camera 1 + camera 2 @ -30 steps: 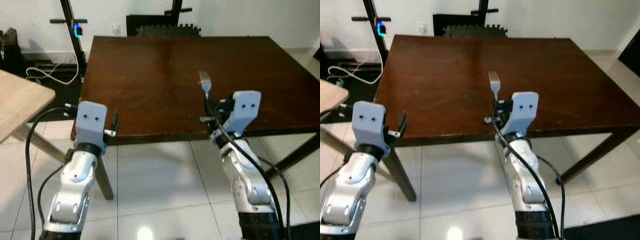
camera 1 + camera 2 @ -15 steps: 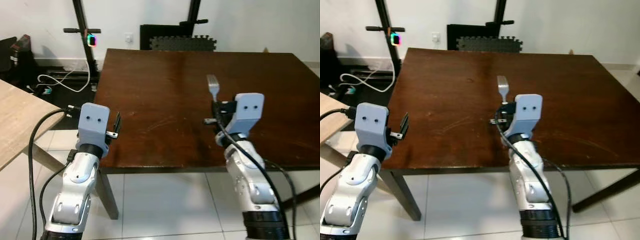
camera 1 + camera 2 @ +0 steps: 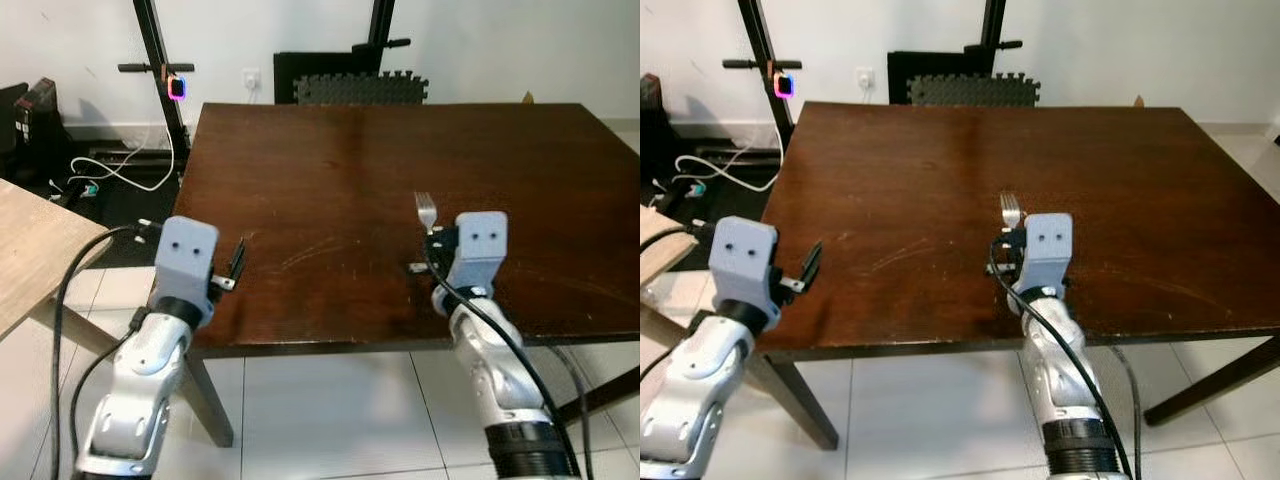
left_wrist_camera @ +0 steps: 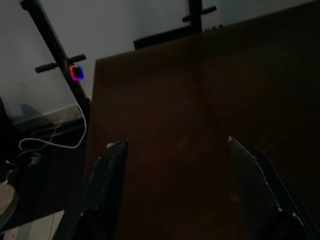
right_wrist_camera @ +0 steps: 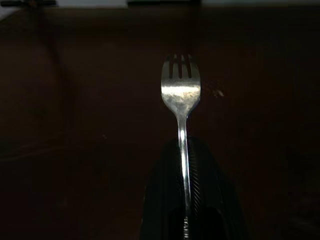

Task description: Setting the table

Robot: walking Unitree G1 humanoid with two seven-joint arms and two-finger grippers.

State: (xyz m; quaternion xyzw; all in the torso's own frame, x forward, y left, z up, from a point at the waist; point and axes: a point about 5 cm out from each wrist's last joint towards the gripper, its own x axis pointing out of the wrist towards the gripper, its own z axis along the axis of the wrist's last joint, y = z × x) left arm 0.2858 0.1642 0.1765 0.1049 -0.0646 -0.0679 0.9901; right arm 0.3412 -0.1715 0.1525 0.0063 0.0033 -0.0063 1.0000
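A silver fork [image 3: 427, 211] points away from me over the near middle of the dark brown table [image 3: 330, 160]. My right gripper [image 3: 437, 238] is shut on its handle, and the right wrist view has the tines [image 5: 180, 75] sticking out past the closed black fingers [image 5: 200, 195]. My left gripper [image 3: 238, 262] hovers open at the table's near left corner, with nothing between its fingers [image 4: 107, 185]. No other tableware lies on the table.
A light wooden table [image 3: 35, 245] stands to my left. Behind the dark table are a black stand with a glowing light [image 3: 177, 87], white cables [image 3: 120, 170] on the floor and a black foam mat [image 3: 350, 85] against the wall. White tiles [image 3: 330, 410] lie below.
The camera has come closer to the table and both arms now reach over its near edge. The right gripper with the fork has dropped lower toward the tabletop.
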